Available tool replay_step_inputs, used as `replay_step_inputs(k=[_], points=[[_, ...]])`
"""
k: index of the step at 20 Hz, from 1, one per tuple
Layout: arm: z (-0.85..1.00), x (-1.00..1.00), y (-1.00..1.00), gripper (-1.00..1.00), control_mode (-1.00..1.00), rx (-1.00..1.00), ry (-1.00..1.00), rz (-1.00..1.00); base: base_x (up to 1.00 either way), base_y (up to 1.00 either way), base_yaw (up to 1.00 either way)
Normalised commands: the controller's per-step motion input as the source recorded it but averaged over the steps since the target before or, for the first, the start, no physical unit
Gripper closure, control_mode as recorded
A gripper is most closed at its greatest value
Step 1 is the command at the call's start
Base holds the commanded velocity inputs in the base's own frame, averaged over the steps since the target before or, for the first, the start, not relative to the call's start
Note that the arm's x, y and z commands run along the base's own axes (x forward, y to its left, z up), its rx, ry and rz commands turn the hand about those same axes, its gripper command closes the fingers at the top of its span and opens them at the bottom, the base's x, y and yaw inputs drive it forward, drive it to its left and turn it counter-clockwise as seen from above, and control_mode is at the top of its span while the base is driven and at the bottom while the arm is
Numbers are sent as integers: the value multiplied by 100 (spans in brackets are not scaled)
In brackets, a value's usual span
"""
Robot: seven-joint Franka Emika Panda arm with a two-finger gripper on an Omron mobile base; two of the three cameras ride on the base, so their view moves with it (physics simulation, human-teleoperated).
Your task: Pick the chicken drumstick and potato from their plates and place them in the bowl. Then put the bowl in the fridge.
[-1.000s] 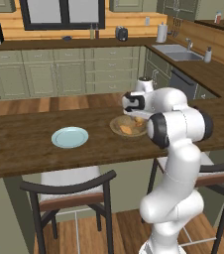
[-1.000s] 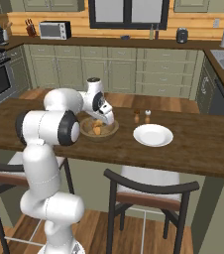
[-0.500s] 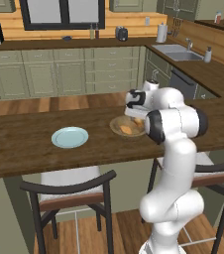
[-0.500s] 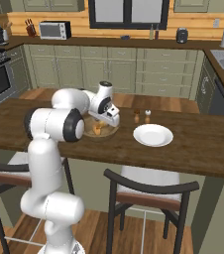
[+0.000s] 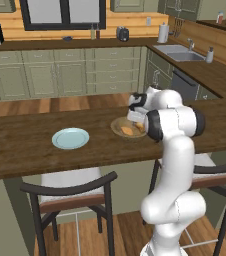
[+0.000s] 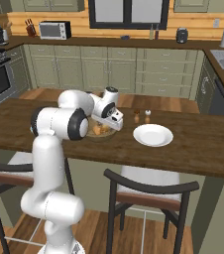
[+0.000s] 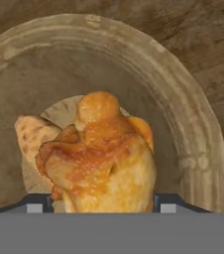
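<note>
Reaching forward over the dark wooden counter (image 5: 25, 150), the white arm angles its gripper (image 6: 105, 125) down into the round light-brown wooden bowl (image 7: 198, 149). Gripper is clamped on the golden-brown chicken drumstick (image 7: 104, 158). Tan-yellow potato (image 7: 29, 131) lies in the bowl at 9 o'clock of the drumstick.
</note>
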Motion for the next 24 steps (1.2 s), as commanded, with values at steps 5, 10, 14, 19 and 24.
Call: replay_step_inputs(k=[5,10,14,19,24], points=[[-21,23,0,-100,-100,0,0,2,0,0,0],[-13,15,0,-100,-100,0,0,1,0,0,0],[3,0,10,-100,-100,0,0,0,0,0,0],[47,-16,35,-100,-100,0,0,2,0,0,0],[22,-86,77,-100,-100,-8,0,16,0,0,0]])
